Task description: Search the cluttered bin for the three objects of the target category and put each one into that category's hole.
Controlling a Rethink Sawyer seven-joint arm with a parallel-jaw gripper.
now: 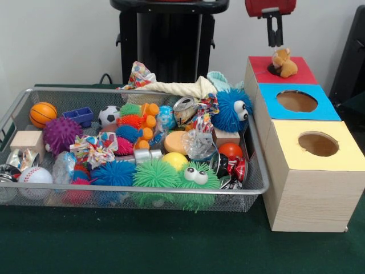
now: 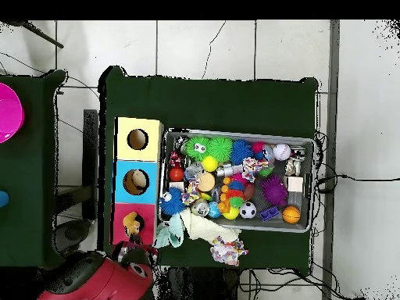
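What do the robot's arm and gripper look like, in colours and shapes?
The arm is a bulky, rounded red shell with black parts at its joints. In the front view, a red block at its end carries the gripper: two thin, straight black fingers pointing down.

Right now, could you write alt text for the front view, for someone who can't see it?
A robot gripper hangs above a tan plush toy sitting in the red-topped hole of a wooden box. Beside it, a wire bin overflows with colourful toys.
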